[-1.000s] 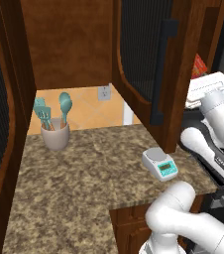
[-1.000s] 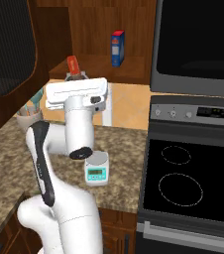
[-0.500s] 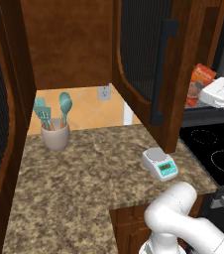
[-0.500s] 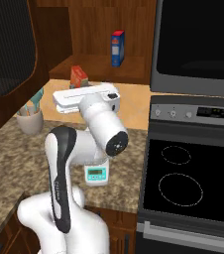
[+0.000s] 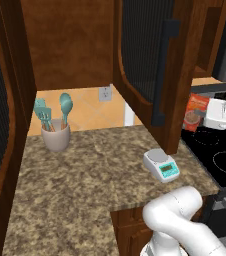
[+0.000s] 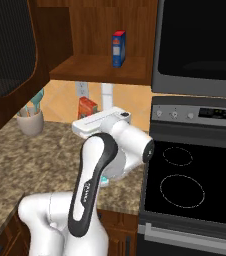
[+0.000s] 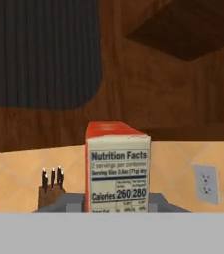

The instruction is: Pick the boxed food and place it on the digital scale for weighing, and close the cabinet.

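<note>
At about three o'clock in my left base view, the two-finger gripper (image 5: 201, 114) has its fingers clamped on the small orange-red boxed food carton (image 5: 194, 112), which I am holding in the air over the counter left of the stove, just past the free edge of the open dark reddish-brown cabinet door (image 5: 152, 65) with its ribbed glass and long black bar handle (image 5: 163, 75). From the hand view the carton (image 7: 118, 166) stands upright between the fingers with its nutrition panel facing me (the fingertips themselves are hidden low in that picture). The small white digital scale (image 5: 161, 165) with its grey round plate and teal display sits on the speckled brown granite counter (image 5: 80, 190) at roughly seven o'clock from the carton, apart from it and bare. A beige cup of teal utensils (image 5: 55, 131) stands well off at nine o'clock near the tiled wall. In my right base view a blue box (image 6: 118, 48) stands on the open cabinet shelf (image 6: 100, 70) at twelve o'clock.
</note>
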You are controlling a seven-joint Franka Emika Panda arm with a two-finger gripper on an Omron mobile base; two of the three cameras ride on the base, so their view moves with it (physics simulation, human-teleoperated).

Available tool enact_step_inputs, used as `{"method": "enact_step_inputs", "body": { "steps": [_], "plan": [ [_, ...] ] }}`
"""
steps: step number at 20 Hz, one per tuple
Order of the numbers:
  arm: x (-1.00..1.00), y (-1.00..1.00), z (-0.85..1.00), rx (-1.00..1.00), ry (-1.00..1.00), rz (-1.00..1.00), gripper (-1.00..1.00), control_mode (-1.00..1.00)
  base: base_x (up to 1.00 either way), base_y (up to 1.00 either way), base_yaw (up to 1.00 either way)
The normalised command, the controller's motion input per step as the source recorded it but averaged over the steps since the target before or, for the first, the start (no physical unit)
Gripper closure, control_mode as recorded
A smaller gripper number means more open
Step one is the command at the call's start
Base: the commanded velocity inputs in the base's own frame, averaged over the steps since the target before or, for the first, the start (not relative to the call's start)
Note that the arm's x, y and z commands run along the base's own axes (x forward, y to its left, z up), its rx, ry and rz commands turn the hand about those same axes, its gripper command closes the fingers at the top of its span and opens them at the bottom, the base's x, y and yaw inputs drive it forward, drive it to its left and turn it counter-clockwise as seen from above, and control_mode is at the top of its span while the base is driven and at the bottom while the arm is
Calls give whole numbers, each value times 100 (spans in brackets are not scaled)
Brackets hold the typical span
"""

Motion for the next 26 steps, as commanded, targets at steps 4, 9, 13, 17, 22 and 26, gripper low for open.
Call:
{"method": "enact_step_inputs", "body": {
  "steps": [4,9,13,17,22,26],
  "plan": [
    [43,2,-100,-9,6,0,100,-100,0,0,0],
    [43,4,-77,-1,21,3,100,-100,0,0,0],
    [45,0,-50,0,25,7,100,-100,0,0,0],
    [32,0,-54,0,2,8,100,-100,0,0,0],
    [15,1,-49,0,-5,4,100,-100,0,0,0],
    [27,1,-29,0,0,0,100,-100,0,0,0]
  ]
}}
